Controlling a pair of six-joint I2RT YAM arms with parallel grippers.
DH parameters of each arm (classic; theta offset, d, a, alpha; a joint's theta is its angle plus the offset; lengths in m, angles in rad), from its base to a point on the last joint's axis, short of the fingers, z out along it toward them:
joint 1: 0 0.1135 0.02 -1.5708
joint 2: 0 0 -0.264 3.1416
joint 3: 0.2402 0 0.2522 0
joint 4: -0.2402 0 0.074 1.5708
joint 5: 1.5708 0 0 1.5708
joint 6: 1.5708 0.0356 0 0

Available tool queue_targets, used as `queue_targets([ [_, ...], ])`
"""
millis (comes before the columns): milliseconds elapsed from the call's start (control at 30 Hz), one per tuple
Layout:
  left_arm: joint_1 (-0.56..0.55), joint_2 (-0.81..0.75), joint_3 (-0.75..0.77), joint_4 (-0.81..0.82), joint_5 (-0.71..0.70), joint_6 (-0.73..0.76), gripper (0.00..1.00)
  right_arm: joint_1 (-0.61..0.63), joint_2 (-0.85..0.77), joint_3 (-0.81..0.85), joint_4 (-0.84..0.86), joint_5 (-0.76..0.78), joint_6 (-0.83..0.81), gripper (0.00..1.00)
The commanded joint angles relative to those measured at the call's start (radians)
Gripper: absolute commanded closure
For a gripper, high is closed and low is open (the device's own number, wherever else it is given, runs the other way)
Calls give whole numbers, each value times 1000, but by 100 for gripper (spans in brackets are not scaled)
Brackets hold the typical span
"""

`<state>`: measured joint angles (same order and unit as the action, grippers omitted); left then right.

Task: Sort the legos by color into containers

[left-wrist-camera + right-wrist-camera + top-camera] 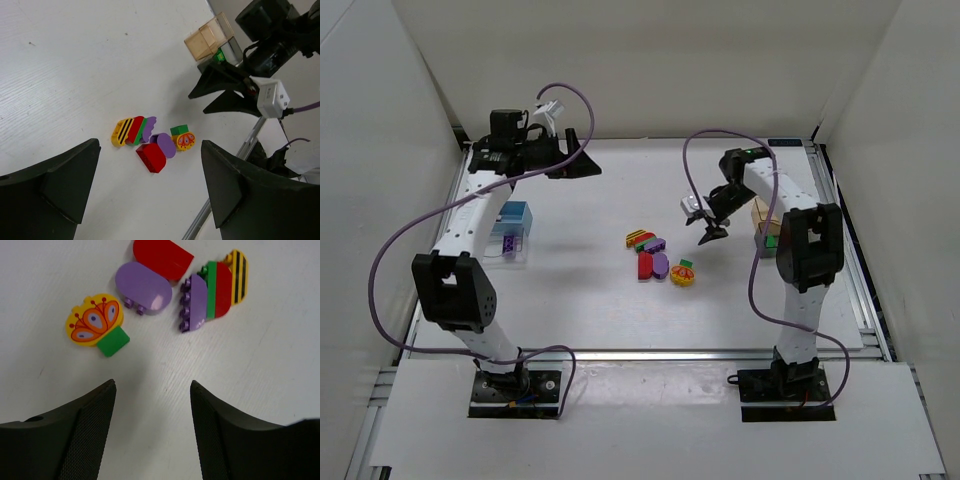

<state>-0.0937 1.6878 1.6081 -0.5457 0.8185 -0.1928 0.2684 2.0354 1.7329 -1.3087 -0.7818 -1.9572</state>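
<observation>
Locate the blocks (658, 258) in a tight cluster near the middle of the counter (580, 310). In the right wrist view, identify a yellow flower block (94, 320) with a green block (112, 341) touching its lower edge. A purple oval block (143, 287) lies against a red rounded block (162, 257). Next to these, four pieces are pressed together in a row: purple studded, green, red, and a striped yellow block (238, 275).

The right hand (712, 232) hangs just to the right of the cluster. Its fingers (85, 430) stand apart, with nothing between them.

The left hand (578, 165) sits at the far left of the counter, well apart from the blocks. Its fingers (55, 190) are spread wide and empty.

A blue box (513, 215) and a clear box (505, 247) stand together on the left side. A tan box (765, 212) stands at the right edge, with a darker box (229, 50) just beside it; you can see something green at that box.
</observation>
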Motion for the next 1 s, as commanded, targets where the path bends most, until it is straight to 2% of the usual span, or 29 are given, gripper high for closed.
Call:
queue_targets([
  [0,25,-79,-30,20,22,-10,7,60,12,27,-308,7,-819,35],
  [500,75,-65,-73,115,61,-122,4,104,-69,-197,-255,122,-914,34],
  [667,75,-59,-86,133,76,-157,3,111,-83,-257,-156,141,-924,34],
  [967,75,-77,-125,155,82,-174,1,111,-43,-256,-12,162,-921,33],
])
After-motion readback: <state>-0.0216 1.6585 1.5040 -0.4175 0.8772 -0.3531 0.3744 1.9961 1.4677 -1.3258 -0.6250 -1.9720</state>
